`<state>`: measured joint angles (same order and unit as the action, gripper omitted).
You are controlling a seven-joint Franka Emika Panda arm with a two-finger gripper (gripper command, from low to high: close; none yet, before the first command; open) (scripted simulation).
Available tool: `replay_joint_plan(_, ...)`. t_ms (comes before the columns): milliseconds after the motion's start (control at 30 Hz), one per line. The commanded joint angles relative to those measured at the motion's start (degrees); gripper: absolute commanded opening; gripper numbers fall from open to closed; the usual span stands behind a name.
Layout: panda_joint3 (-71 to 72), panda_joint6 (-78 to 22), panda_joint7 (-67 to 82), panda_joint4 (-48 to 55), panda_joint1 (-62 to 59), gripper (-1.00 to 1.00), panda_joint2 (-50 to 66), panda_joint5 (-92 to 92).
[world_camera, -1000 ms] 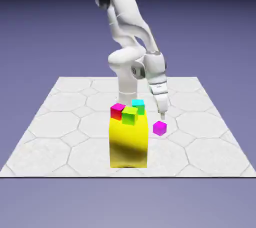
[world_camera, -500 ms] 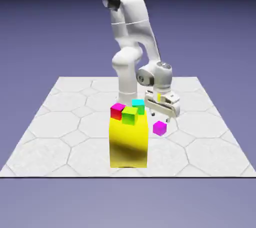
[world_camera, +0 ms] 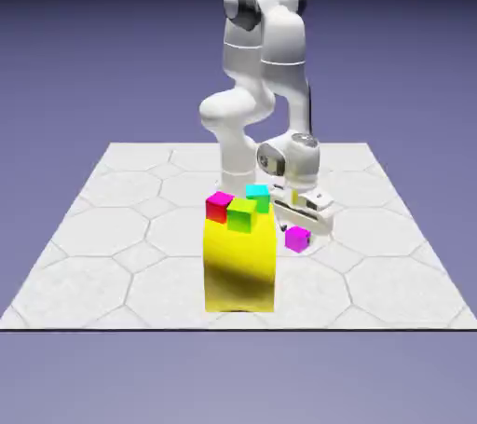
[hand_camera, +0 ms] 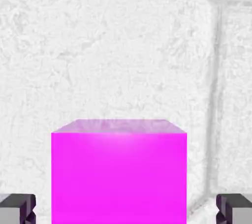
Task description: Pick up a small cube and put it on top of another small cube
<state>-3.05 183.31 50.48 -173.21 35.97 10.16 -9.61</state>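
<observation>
The small cube (world_camera: 297,240) is plain purple-magenta and rests on the white tiled table, just to the exterior view's right of the big yellow block (world_camera: 240,268). My gripper (world_camera: 298,229) is directly over it, down at cube height and open. The hand view is filled at the bottom by the small cube (hand_camera: 119,174). It sits centred between the two grey fingertips (hand_camera: 17,208), with a gap on each side. Neither finger touches the cube.
Three small cubes sit on top of the yellow block: a hot-pink one with red sides (world_camera: 220,205), a green one (world_camera: 241,215) and a cyan one (world_camera: 257,196). The block stands close beside my hand. The table's (world_camera: 112,245) front edge runs just before the block.
The hand has turned and come down from above the purple-magenta cube until its open fingers straddle it. The arm's shoulder has swung toward the exterior view's right. No cube has moved.
</observation>
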Motion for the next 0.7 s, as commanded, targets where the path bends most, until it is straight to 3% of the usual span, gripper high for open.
replay_joint_plan(0,2.1,1.0,0.7,0.1,-1.7,0.00,1.1,1.1)
replay_joint_plan(33,3.5,1.6,1.1,0.2,-2.9,0.00,1.9,1.8)
replay_joint_plan(67,3.5,1.6,1.1,0.2,-2.9,-1.00,1.9,1.8)
replay_joint_plan(667,-31.8,-14.8,-10.2,-1.8,26.0,-1.00,-17.5,-16.1)
